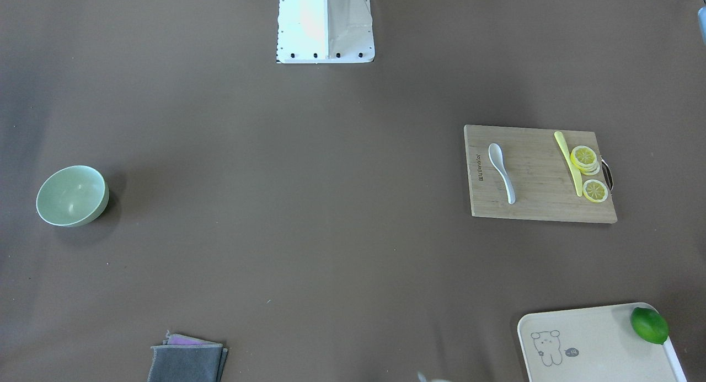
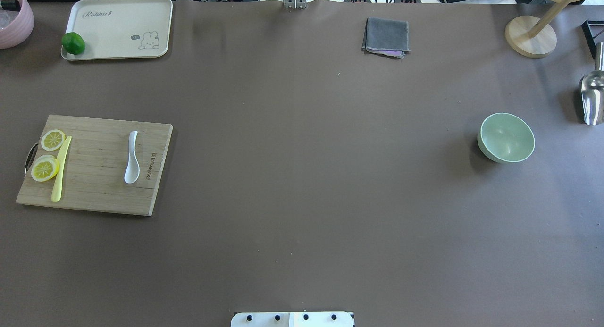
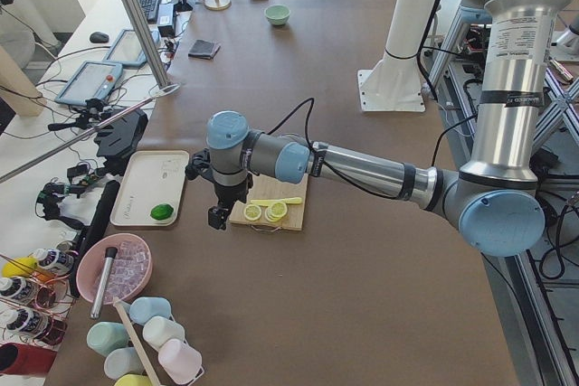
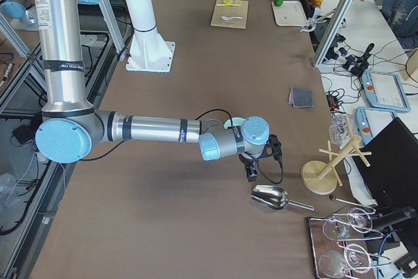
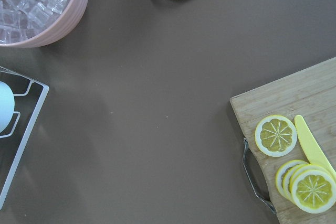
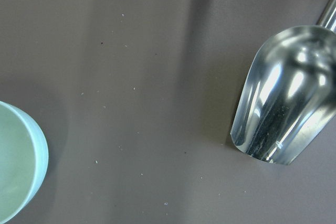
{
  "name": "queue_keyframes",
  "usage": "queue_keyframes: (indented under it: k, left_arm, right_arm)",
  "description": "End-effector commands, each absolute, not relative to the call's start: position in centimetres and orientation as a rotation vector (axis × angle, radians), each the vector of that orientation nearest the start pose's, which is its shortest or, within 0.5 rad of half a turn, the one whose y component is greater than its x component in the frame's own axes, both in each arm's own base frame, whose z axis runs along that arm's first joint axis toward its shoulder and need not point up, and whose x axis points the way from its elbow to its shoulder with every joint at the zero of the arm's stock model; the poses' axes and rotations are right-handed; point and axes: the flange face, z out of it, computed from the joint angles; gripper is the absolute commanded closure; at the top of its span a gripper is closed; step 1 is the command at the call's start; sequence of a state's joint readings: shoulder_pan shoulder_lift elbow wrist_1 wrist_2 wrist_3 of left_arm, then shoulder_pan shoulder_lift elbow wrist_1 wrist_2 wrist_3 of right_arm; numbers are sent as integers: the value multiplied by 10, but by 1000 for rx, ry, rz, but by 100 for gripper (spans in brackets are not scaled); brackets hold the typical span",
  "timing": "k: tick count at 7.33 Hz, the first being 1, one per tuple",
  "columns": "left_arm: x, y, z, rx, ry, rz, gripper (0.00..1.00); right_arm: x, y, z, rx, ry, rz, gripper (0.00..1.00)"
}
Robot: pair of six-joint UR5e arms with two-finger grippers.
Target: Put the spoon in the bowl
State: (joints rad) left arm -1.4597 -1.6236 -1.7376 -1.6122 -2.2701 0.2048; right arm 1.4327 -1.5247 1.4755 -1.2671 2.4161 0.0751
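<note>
The white spoon lies on a wooden cutting board at the table's left, scoop toward the robot; it also shows in the front view. The mint-green bowl stands empty at the table's right, and its rim shows in the right wrist view. My left gripper hangs over the table just beyond the board's handle end, away from the spoon. My right gripper hangs between the bowl and a metal scoop. I cannot tell whether either is open or shut.
A yellow knife and lemon slices lie on the board. A cream tray holds a lime. A pink ice bowl, a folded grey cloth, a metal scoop and a wooden stand sit around the edges.
</note>
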Motion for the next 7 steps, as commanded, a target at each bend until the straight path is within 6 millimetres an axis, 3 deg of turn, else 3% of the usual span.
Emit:
queue_keyframes:
  k: [1, 7]
  left_arm:
    - [-11, -525, 551, 286, 688, 399, 1]
    - [-8, -523, 548, 285, 724, 399, 1]
  right_arm:
    - [-14, -530, 643, 153, -861, -168, 0]
    - [-13, -532, 642, 161, -846, -169, 0]
